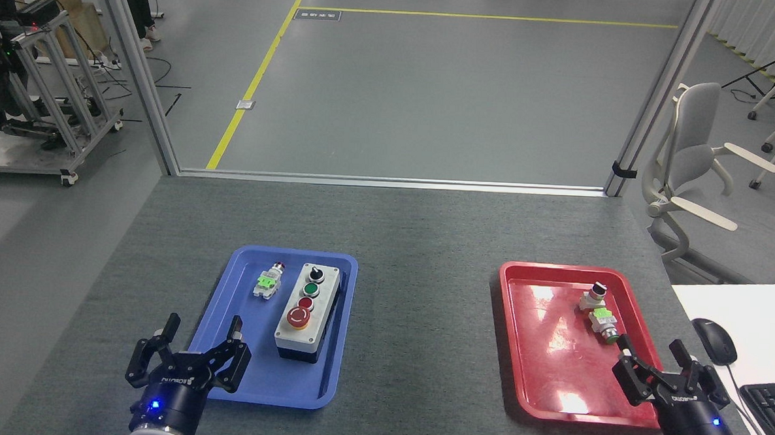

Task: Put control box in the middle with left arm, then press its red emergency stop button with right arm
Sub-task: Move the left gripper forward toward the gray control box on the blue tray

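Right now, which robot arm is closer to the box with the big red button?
Left. The left tool hovers open at the blue tray's near-left corner, just beside the control box. The right tool is far across the table, over the red tray's near-right corner.

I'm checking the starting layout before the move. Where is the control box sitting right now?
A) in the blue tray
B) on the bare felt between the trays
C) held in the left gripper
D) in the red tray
A: the control box rests inside the blue tray, beside a small loose switch, and the open left gripper is not touching it.
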